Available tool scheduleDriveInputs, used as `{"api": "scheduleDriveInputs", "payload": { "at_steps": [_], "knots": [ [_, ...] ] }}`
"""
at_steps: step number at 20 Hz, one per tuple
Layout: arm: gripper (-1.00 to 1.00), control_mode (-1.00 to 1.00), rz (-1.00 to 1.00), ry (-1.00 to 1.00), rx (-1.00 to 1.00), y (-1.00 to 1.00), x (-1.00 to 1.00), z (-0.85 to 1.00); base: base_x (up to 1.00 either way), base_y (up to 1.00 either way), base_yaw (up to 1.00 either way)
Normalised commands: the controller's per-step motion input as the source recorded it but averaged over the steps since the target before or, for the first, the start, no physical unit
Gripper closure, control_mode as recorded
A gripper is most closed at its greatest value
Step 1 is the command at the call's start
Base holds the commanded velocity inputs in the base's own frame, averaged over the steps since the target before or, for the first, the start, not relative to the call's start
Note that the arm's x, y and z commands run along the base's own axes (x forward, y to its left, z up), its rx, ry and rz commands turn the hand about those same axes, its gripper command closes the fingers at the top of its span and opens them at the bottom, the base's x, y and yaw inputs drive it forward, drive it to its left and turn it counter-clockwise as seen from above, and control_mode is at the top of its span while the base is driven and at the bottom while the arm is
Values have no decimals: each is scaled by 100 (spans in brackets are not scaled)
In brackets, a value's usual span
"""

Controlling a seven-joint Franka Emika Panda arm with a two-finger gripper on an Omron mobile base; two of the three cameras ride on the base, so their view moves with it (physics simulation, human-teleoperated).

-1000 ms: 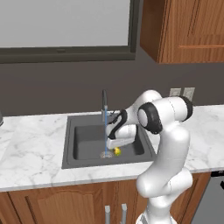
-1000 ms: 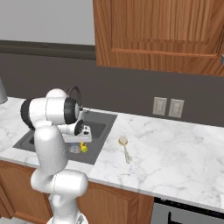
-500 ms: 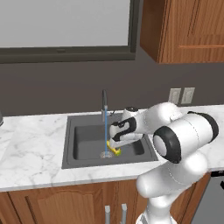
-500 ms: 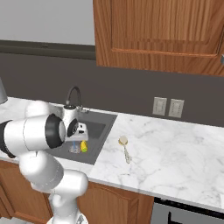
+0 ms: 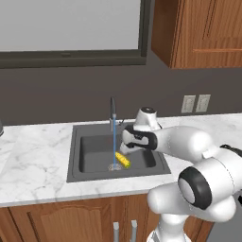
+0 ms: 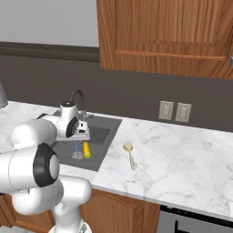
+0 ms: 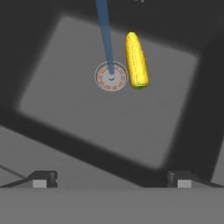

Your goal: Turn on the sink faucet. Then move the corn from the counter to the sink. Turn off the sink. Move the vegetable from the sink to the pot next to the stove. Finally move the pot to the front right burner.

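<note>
The yellow corn (image 7: 136, 61) lies on the floor of the dark sink basin (image 7: 65, 109), right beside the drain (image 7: 111, 76). A blue stream of water (image 7: 104, 35) falls from the faucet (image 5: 112, 111) onto that drain. My gripper (image 7: 111, 181) is open and holds nothing. It hangs above the basin's near side and looks down at the corn. In the left base view the corn (image 5: 123, 159) sits just below and left of my gripper (image 5: 126, 145). From the right base view the corn (image 6: 86, 149) is next to the water (image 6: 76, 148). The pot is out of view.
A wooden spoon (image 6: 129, 152) lies on the marble counter (image 6: 173, 159) right of the sink. Two wall outlets (image 6: 175, 111) sit on the dark backsplash. Wooden cabinets (image 6: 164, 32) hang overhead. A dark appliance front (image 6: 195, 223) shows below the counter at the right.
My gripper has lifted out of the basin, leaving the corn on the sink floor by the drain. The arm's elbow has swung out toward the base. Water keeps running.
</note>
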Motion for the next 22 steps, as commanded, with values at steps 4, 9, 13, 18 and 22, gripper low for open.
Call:
{"api": "scheduleDriveInputs", "payload": {
  "at_steps": [4,9,13,18,22],
  "knots": [
    [-100,-100,0,0,0,-1,0,58,0,0,0],
    [-100,-100,0,0,0,-16,0,13,0,0,0],
    [-100,-100,0,0,0,-15,-1,-11,0,0,0],
    [-100,-100,1,0,0,-17,0,0,0,0,0],
    [-100,-100,7,-4,1,-38,0,0,0,0,0]
  ]
}}
